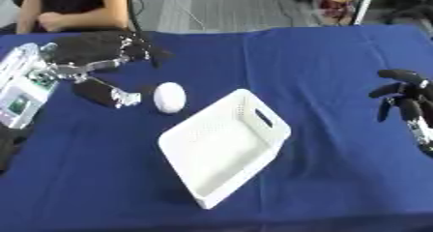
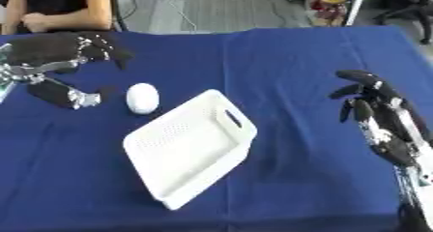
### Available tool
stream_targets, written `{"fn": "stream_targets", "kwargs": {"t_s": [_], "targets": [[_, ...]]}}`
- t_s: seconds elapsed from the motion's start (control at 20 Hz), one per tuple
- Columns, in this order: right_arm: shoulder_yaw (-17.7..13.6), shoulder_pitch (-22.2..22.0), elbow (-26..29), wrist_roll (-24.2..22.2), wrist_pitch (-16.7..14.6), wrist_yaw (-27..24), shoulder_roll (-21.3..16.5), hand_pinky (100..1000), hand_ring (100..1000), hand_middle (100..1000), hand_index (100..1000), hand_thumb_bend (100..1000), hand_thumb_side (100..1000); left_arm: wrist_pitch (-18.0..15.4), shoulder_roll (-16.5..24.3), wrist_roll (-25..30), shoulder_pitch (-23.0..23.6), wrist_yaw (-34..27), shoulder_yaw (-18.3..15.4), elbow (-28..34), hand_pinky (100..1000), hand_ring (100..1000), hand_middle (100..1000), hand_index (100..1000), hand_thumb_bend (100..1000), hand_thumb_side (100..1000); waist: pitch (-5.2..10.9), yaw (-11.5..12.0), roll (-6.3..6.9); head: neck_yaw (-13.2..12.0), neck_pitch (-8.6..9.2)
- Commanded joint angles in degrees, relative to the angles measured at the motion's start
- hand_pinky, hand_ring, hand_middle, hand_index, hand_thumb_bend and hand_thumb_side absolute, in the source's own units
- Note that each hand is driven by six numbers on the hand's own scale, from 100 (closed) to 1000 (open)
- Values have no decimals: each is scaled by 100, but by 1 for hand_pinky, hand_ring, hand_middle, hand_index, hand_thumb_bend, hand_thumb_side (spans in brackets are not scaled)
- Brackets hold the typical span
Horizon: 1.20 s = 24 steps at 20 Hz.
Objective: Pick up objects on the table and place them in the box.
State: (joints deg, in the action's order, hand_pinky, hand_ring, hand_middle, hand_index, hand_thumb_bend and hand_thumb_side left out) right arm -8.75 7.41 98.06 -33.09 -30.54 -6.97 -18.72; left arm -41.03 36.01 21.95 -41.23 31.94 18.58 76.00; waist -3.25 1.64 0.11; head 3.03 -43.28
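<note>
Egg-shaped white object (image 1: 169, 97) lies between open left robot hand (image 1: 101, 62) and empty box (image 1: 222, 149); right robot hand (image 2: 376, 110) open.

The bench (image 1: 338, 81) is covered with a blue cloth and carries a white box (image 1: 224, 146) near its middle, lying askew with a handle slot in its far wall. A white egg-shaped thing (image 1: 169, 97) lies on the cloth just beyond the box's left corner, well below the tips of the left hand's (image 1: 101, 71) fingers (image 1: 125, 99). The box is well apart from the fingers (image 2: 355, 108) of the right hand (image 2: 381, 124).
</note>
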Motion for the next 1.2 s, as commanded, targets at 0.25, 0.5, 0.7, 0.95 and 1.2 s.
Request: {"fn": "stream_targets", "kwargs": {"t_s": [0.25,0.5,0.7,0.95,1.2], "targets": [[3,88,57,-388,-375,-50,-144,355,675,830,884,100,569,-99,-9,512,-154,-438,-70,53,956,814,698,999,1000,718,36,-24,-24,-77,61],[4,92,53,-395,-381,-59,-143,355,676,830,884,100,571,-120,-131,673,-196,-576,-67,-82,947,810,699,990,1000,717,24,-33,-38,-100,66],[4,99,50,-397,-385,-66,-135,355,676,831,885,100,570,-156,-249,760,-257,-598,-53,-222,945,808,699,985,1000,719,16,-42,-54,-117,72],[5,102,49,-399,-388,-73,-128,355,676,831,885,100,570,-220,-348,834,-308,-597,-17,-305,944,807,700,985,1000,721,12,-49,-67,-132,79],[5,101,45,-404,-388,-77,-121,355,676,831,885,100,572,-237,-411,823,-303,-560,-24,-384,939,803,701,980,1000,723,11,-47,-75,-141,79]]}}
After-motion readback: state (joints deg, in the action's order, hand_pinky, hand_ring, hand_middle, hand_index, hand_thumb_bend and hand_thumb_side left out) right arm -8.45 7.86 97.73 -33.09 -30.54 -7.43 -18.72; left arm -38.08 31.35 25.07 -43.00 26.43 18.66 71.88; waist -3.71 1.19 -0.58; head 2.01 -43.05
